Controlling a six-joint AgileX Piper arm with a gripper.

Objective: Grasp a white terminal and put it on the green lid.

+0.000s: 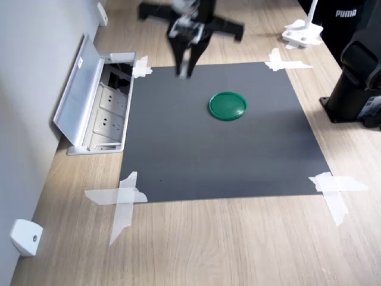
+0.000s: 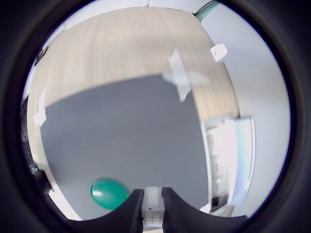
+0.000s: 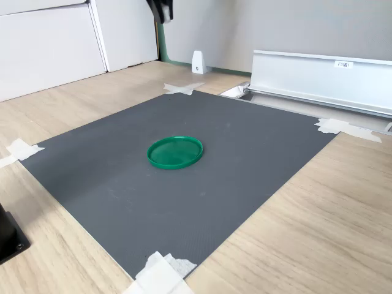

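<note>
— Surfaces? Shapes?

— Matte dark grey mat, faintly grained, square, white tape strips at the corners. Pale wood-grain table beneath. The green lid is a flat glossy disc with a raised rim, lying on the mat near its middle.

— And the terminal?

— The white terminal is a small blocky white piece, notched, pinched between the dark fingers. The gripper is closed on it, held above the mat, off to the first exterior view's left of the lid. Blurred there.
</note>
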